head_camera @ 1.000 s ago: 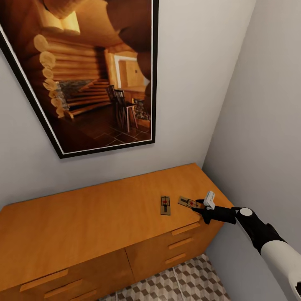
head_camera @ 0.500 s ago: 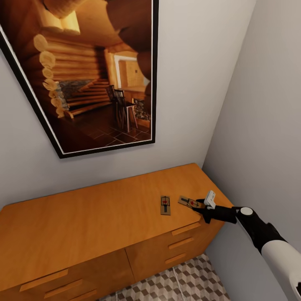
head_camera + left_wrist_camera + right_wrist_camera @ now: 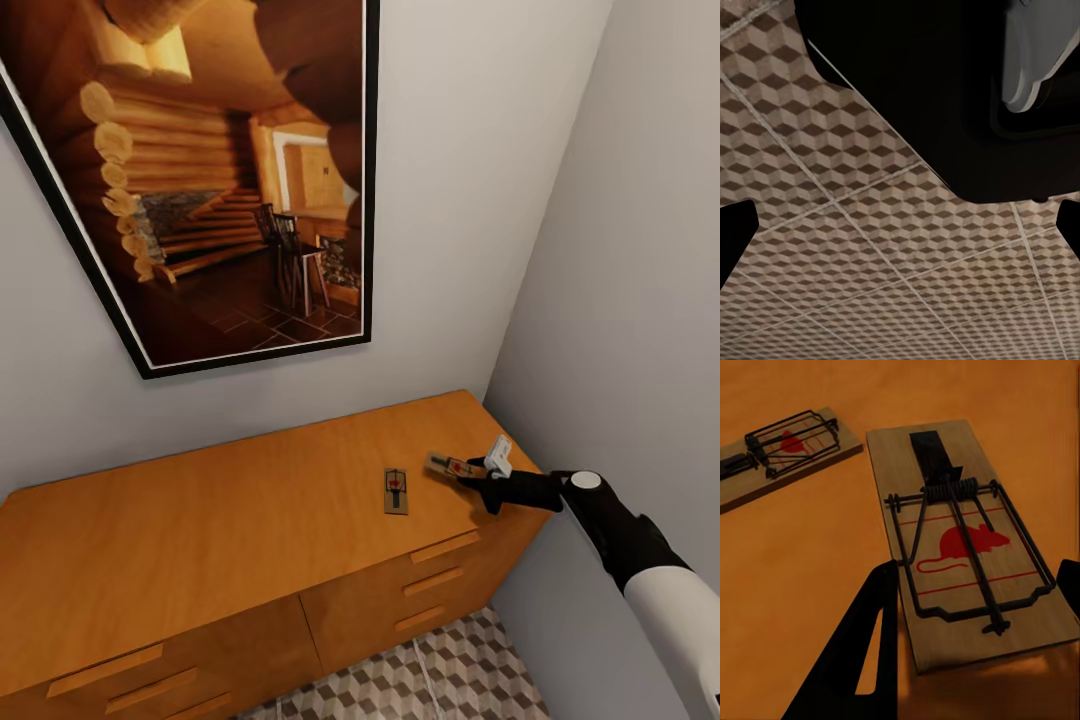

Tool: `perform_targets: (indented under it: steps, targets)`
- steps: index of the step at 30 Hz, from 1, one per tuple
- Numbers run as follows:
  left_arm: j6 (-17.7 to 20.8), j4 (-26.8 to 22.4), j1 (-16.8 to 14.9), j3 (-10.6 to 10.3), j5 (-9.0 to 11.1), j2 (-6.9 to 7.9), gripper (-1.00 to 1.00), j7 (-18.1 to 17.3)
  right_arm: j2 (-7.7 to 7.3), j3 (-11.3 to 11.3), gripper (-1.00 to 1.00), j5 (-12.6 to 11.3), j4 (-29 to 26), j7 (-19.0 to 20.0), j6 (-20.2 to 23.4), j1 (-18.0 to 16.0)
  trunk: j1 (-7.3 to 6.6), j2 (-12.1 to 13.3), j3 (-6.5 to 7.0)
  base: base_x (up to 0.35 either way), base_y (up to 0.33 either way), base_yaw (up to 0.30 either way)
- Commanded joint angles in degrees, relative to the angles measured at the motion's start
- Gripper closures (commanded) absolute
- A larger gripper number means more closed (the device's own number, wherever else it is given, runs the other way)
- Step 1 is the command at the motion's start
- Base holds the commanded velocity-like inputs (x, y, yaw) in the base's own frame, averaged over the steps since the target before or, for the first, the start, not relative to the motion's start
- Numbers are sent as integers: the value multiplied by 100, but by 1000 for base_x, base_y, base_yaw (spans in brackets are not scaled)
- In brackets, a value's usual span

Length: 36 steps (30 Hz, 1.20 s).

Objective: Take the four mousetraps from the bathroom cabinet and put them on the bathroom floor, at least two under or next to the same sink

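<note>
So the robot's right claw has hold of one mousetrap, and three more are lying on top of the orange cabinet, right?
Not quite: only one more lies on the cabinet, not three. The head view shows the right gripper at one mousetrap with a single other mousetrap beside it; the right wrist view shows the same pair.

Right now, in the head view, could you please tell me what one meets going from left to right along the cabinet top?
Bare cabinet top → a mousetrap lying flat → a second mousetrap, held at its end → the right hand → the right arm.
</note>
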Motion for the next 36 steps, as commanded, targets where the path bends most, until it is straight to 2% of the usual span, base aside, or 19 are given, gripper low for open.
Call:
perform_targets:
  steps: [1,9,19,28,36]
  targets:
    - [-34,12,-3,-48,40,-5,-100,13,-3,8,100,12,-40,4,65,-3,3,-8,-8,0,0,0]
    - [-35,-35,-3,-48,38,-7,-100,13,-8,1,100,16,-302,-1,297,-3,3,-8,-8,0,0,0]
    - [-36,-72,-3,-48,38,-7,-100,13,-197,-5,100,14,-1127,5,1250,-3,3,-8,-8,0,0,0]
    - [-37,-70,-3,-56,36,8,-100,13,-217,-1,100,12,-1208,7,1355,-3,3,-8,-8,-88,0,0]
    - [-380,-63,-3,-57,40,7,-100,13,-223,20,100,20,-1208,2,1360,-3,3,-8,-8,-306,0,0]
